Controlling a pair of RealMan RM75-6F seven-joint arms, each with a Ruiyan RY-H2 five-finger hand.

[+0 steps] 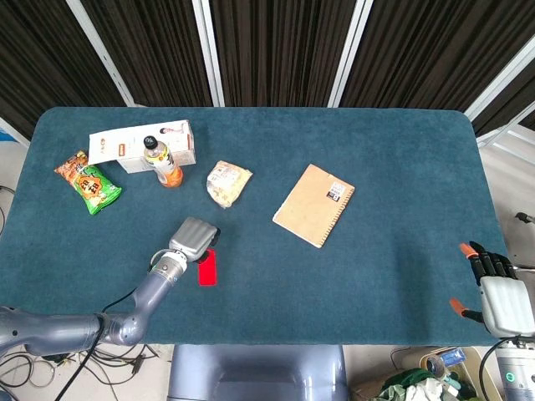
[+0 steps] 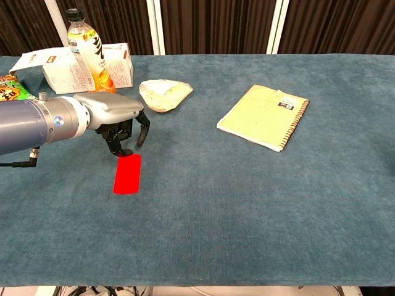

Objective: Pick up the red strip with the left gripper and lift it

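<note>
The red strip (image 1: 207, 269) (image 2: 128, 174) lies flat on the blue table cloth near the front left. My left hand (image 1: 194, 238) (image 2: 117, 120) hovers over the strip's far end, palm down, fingers curved downward and apart. Its fingertips (image 2: 126, 150) reach to the strip's far edge; the frames do not show whether they touch it. Nothing is held in it. My right hand (image 1: 501, 292) sits off the table's front right corner, fingers spread and holding nothing; the chest view does not show it.
Behind the left hand stand a white carton (image 1: 142, 146) (image 2: 74, 65) and an orange drink bottle (image 1: 163, 163) (image 2: 86, 52). A green snack bag (image 1: 88, 184) lies far left, a wrapped bun (image 1: 228, 182) (image 2: 163, 94) at centre-left, a tan spiral notebook (image 1: 313, 205) (image 2: 262, 117) at centre-right.
</note>
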